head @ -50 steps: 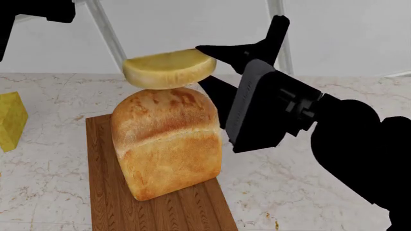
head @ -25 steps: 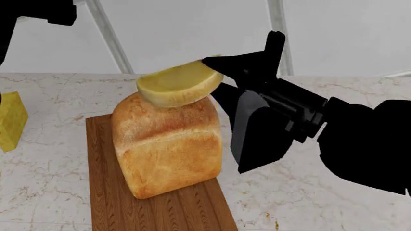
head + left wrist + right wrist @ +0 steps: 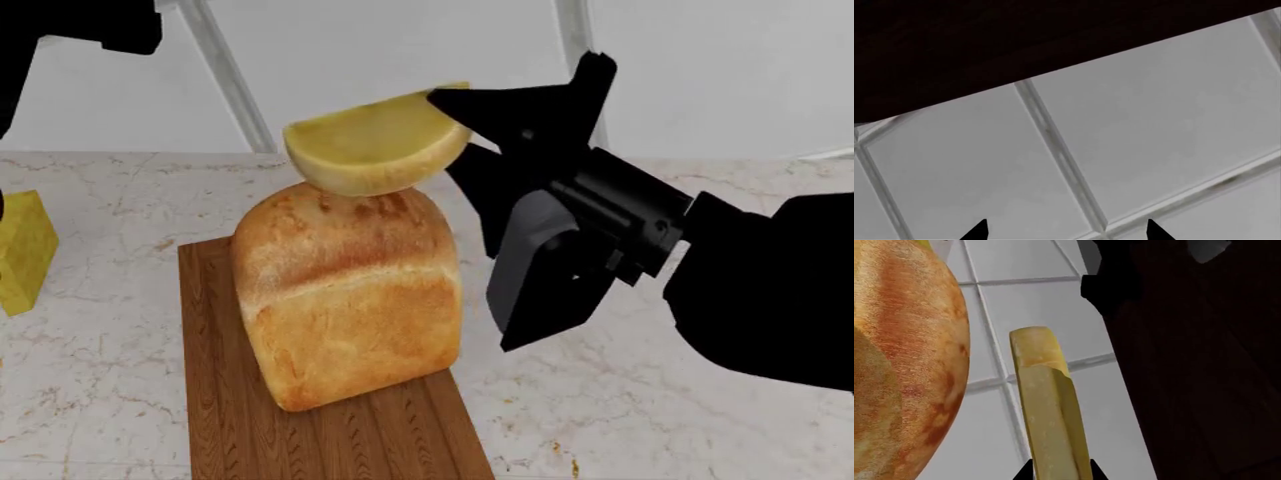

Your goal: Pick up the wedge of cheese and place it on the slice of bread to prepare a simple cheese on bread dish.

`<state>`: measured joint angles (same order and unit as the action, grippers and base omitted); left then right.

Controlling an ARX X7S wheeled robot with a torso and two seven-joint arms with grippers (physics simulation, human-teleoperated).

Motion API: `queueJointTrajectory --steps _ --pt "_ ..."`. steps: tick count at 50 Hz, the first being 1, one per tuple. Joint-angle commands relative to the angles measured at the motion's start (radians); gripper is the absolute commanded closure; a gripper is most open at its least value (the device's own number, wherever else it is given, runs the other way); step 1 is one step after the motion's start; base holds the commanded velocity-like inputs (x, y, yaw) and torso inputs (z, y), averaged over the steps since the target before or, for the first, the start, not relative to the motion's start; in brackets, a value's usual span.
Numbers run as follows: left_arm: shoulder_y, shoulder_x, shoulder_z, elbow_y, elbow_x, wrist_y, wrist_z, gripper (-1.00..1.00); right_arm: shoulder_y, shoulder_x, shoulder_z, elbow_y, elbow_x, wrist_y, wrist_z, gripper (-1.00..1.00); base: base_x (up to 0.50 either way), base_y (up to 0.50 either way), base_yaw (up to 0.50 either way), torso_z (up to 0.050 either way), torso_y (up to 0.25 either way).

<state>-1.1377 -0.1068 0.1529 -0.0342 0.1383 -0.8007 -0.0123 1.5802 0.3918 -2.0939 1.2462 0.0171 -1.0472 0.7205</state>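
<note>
Right over bread slice (image 3: 347, 300) crown, tilted cheese wedge (image 3: 376, 143) pinched in R jaws (image 3: 461, 135); L jaws (image 3: 1064, 231) spread.

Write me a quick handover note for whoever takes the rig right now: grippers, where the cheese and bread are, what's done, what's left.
Right gripper: shut on the cheese, holding it tilted right over the loaf's top; whether it touches the crust is unclear.
Left gripper: open, empty, facing the tiled wall, away from the work.
Bread: upright on the cutting board.
Done: cheese picked up and carried above the loaf.
Left: level it, set it on the crust, release, withdraw.
</note>
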Motion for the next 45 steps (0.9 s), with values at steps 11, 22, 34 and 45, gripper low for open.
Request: queueJointTrajectory --steps 11,22,34,45 --pt "0.004 -0.009 0.000 0.011 -0.022 0.008 -0.012 -1.00 -0.048 -0.020 0.055 0.055 -0.015 0.000 -0.036 1.00 0.00 0.00 0.00 0.000 0.000" --pt "0.003 -0.013 0.007 0.010 -0.030 0.006 -0.017 -1.00 -0.048 -0.020 0.055 0.055 -0.015 0.000 -0.036 1.00 0.00 0.00 0.00 0.000 0.000" --pt "0.001 -0.017 0.011 0.009 -0.039 0.004 -0.024 -1.00 -0.048 -0.020 0.055 0.055 -0.015 0.000 -0.036 1.00 0.00 0.00 0.00 0.000 0.000" --pt "0.001 -0.020 0.014 0.012 -0.048 0.004 -0.032 -1.00 -0.048 -0.020 0.055 0.055 -0.015 0.000 -0.036 1.00 0.00 0.00 0.00 0.000 0.000"
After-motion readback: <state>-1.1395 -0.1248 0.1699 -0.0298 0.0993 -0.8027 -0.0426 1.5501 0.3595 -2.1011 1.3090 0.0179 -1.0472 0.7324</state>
